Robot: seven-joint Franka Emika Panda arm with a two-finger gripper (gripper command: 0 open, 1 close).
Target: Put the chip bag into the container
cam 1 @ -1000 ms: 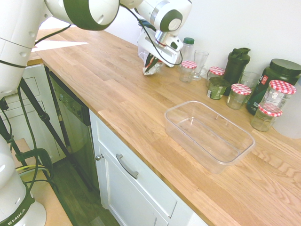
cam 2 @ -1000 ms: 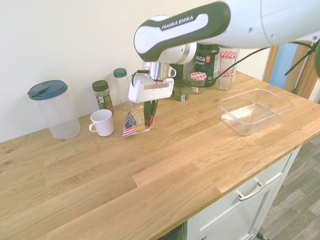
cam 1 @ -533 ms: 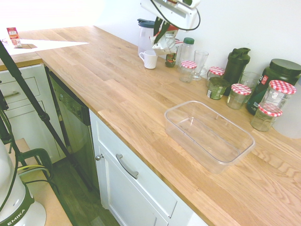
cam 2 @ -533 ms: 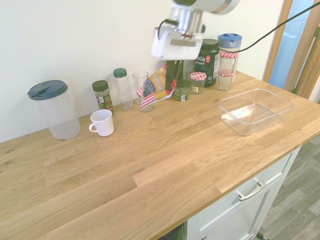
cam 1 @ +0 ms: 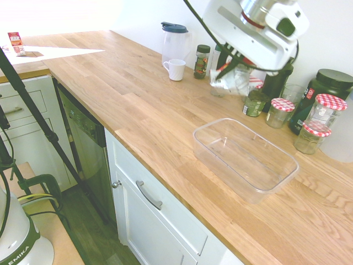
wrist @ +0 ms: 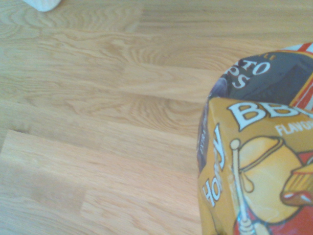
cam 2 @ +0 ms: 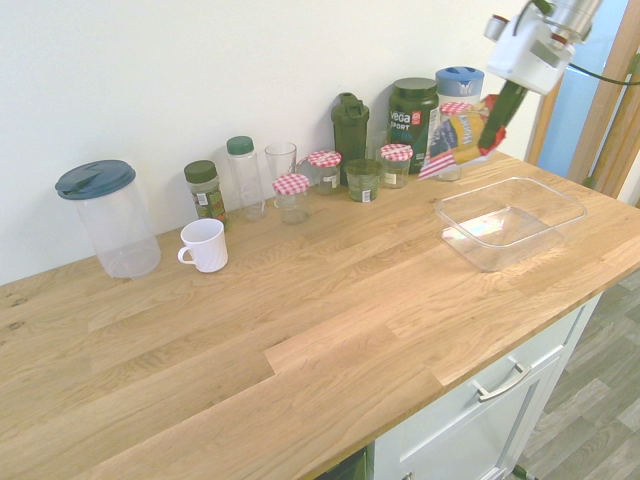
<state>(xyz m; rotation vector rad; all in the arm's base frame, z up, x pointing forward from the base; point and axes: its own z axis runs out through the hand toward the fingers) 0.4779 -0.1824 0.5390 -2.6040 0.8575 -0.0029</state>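
Note:
My gripper is shut on the chip bag, a crinkled packet in yellow, red and dark blue. The bag hangs in the air above the back of the countertop, in front of the jars. In the first exterior view the gripper holds the chip bag up and to the left of the container. The container is a clear, shallow, rectangular tub that stands empty on the wood. The bag is not over it. The wrist view shows the chip bag close up against bare wooden countertop.
Along the wall stand jars with red-checked lids, a dark shaker bottle, a dark supplement tub, a glass and spice jars. A white mug and a blue-lidded pitcher stand further off. The counter's front edge runs above white drawers.
The arm has lifted the chip bag off the counter beside the mug and carried it along the row of jars to a spot close to the container.

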